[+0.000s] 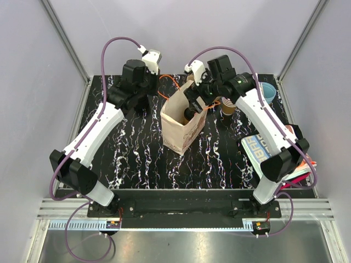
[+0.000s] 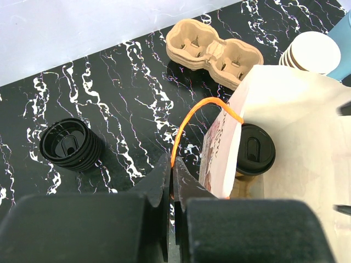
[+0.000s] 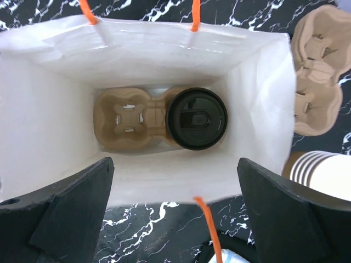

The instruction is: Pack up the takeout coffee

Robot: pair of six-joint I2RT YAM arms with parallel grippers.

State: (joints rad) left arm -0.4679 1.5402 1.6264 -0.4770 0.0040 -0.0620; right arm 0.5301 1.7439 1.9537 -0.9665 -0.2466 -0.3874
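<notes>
coffee [image 3: 196,119] sits in carrier [image 3: 123,118] inside bag [image 3: 137,55]. right gripper [image 3: 174,183] above it, fingers spread wide. left gripper [image 2: 174,183] fingers pinch the orange handle [image 2: 189,123].

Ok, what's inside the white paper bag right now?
A tan moulded-pulp two-cup carrier lies at the bottom; a round black plastic lid fills one pocket, the other is empty. What the lid sits on is covered.

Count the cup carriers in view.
2. One carrier lies inside the bag, holding the lidded cup; the other carrier sits on the table beside it. More may be nested underneath.
</notes>
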